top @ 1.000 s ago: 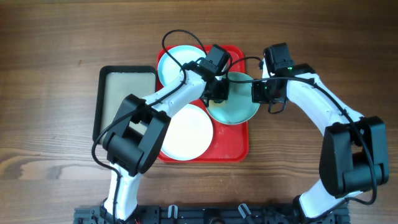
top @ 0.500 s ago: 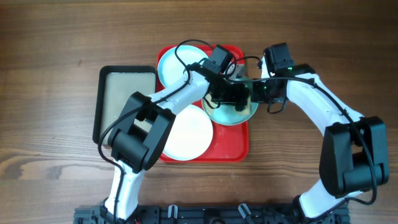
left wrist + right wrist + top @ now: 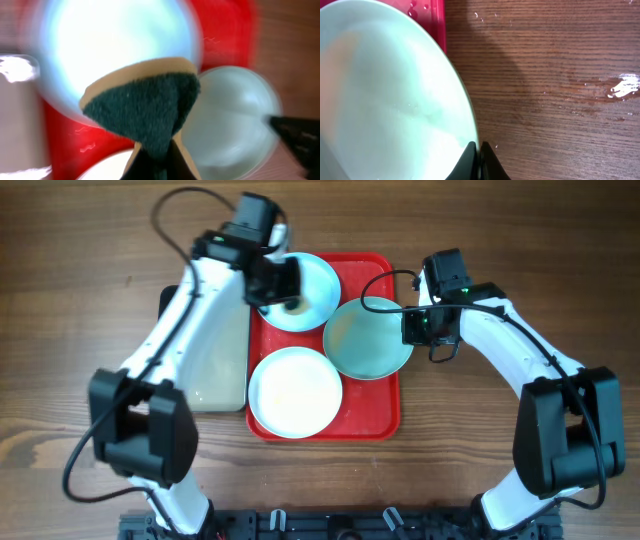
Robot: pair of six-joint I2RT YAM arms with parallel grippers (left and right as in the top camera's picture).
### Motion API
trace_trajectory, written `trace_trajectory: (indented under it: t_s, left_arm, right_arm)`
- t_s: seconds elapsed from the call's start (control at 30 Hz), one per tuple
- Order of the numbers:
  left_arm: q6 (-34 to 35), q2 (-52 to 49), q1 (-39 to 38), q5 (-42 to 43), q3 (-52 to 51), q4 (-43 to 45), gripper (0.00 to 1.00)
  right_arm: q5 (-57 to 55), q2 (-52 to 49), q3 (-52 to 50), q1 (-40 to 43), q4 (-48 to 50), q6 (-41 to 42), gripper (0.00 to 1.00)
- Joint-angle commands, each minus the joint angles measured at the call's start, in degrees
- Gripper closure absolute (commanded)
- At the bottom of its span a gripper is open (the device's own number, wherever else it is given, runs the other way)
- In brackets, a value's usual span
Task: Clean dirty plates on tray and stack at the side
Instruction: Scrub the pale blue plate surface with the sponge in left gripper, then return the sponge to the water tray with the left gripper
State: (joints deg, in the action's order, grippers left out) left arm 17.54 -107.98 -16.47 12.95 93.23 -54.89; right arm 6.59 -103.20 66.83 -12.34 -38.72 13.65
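Two pale aqua plates and a white near plate lie on the red tray [image 3: 375,408]. My left gripper [image 3: 284,286] is shut on a green and tan sponge [image 3: 145,107] and holds it over the far plate [image 3: 312,288], which the left wrist view [image 3: 115,50] shows blurred. My right gripper [image 3: 412,327] is shut on the right rim of the tilted right plate [image 3: 368,340], with its jaws [image 3: 479,160] pinched on the edge of that plate [image 3: 390,100]. The near plate [image 3: 295,390] lies flat and untouched.
A black-rimmed basin [image 3: 165,305] with murky liquid stands left of the tray, partly under my left arm. Water drops [image 3: 620,85] lie on the wooden table right of the tray corner [image 3: 432,15].
My left gripper has swung with the sponge from over the right plate up and left to over the far plate. My right gripper has kept its hold on the right plate.
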Motion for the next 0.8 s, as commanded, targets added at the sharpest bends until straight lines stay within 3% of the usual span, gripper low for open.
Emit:
trace_trajectory:
  t_s: [0.0,0.1,0.2,0.4,0.77]
  left_arm:
    - [-1.0,1.7,6.9,-18.2,0.5,-10.0,0.96]
    - [-1.1,1.4,13.1,-21.8,-0.4,-14.6,0.96]
    - [-2.6,1.4,18.4,-21.3,-5.4,-10.2,0.96]
    - [-12.7,1.4,19.1,-18.0,-16.6,-0.6,0.96]
    - [-12.9,4.9,19.1,-17.2,-17.5,-1.0,0.96]
  right_arm:
    - [0.5,-0.5,0.2,-0.6,0.2,-0.1,0.96]
    - [0.5,-0.5,0.2,-0.6,0.5,-0.2,0.96]
    - [0.5,-0.5,0.2,-0.6,0.5,-0.2,0.96]
    - [0.5,-0.5,0.2,-0.6,0.5,-0.2,0.96]
    - [-1.3,0.9,4.3,0.3,-5.8,-2.1,0.96]
